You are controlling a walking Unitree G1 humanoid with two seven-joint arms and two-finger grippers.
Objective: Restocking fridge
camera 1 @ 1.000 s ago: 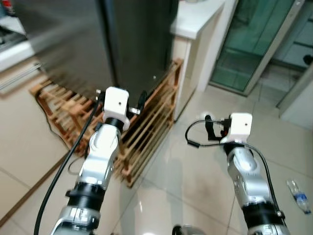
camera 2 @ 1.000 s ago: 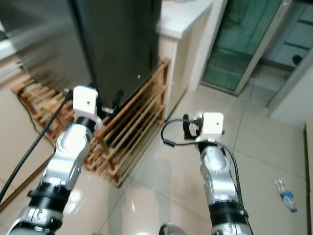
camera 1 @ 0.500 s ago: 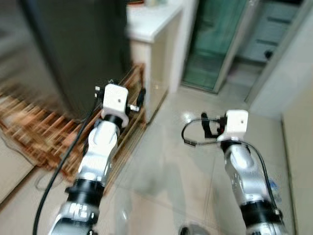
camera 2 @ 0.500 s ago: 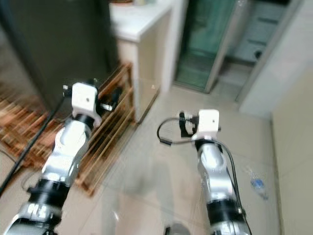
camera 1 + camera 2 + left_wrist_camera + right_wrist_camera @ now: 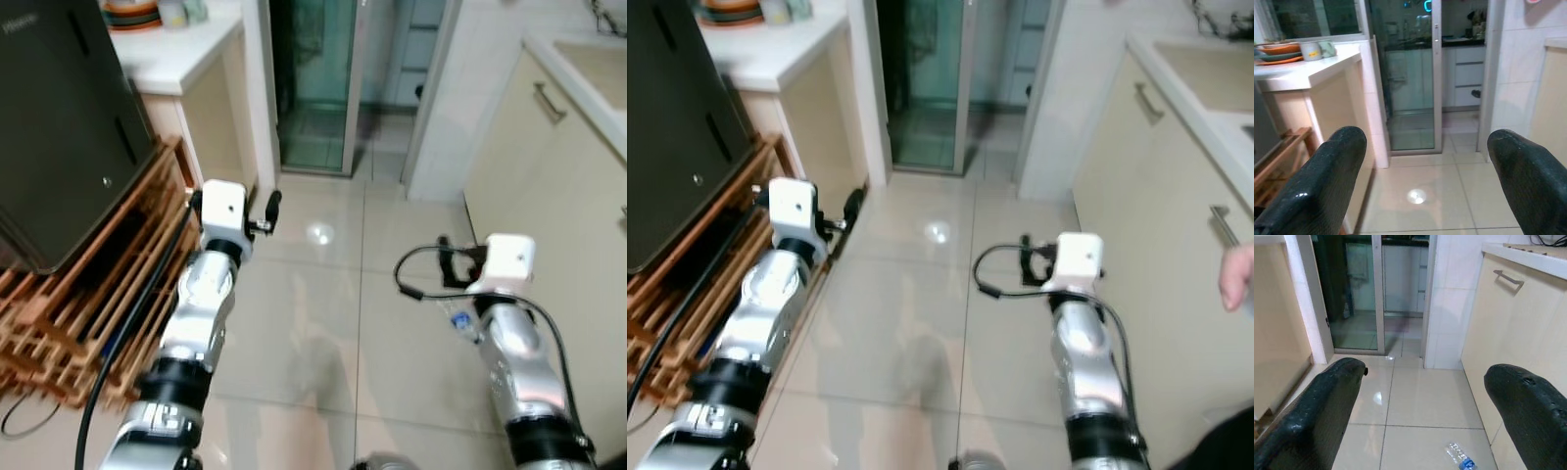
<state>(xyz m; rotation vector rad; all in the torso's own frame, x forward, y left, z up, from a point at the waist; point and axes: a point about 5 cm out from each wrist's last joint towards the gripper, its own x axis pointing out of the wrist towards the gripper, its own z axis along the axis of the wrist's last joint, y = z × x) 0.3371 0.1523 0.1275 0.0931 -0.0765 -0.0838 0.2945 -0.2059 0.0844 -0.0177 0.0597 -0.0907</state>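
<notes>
The black fridge (image 5: pixel 54 127) stands at the far left on a wooden slatted rack (image 5: pixel 93 294), its door closed. A small plastic bottle (image 5: pixel 1459 457) with a blue label lies on the tiled floor, just beyond my right arm and near the cream cabinet (image 5: pixel 549 186). Both arms are held forward at chest height over the bare floor. My left gripper (image 5: pixel 1426 147) is open and holds nothing; it faces the glass sliding door (image 5: pixel 313 78). My right gripper (image 5: pixel 1432 377) is open too, with nothing between its fingers, pointing at the floor ahead and the bottle.
A white counter (image 5: pixel 181 59) with stacked plates and cups stands behind the fridge. The cream cabinet with metal handles runs along the right. A person's hand (image 5: pixel 1239 276) shows at the right edge. Tiled floor lies between rack and cabinet.
The camera has swung to the right: the fridge and rack slid to the left edge, and the right-hand cabinet and the person's hand came into view. Both arms keep the same pose.
</notes>
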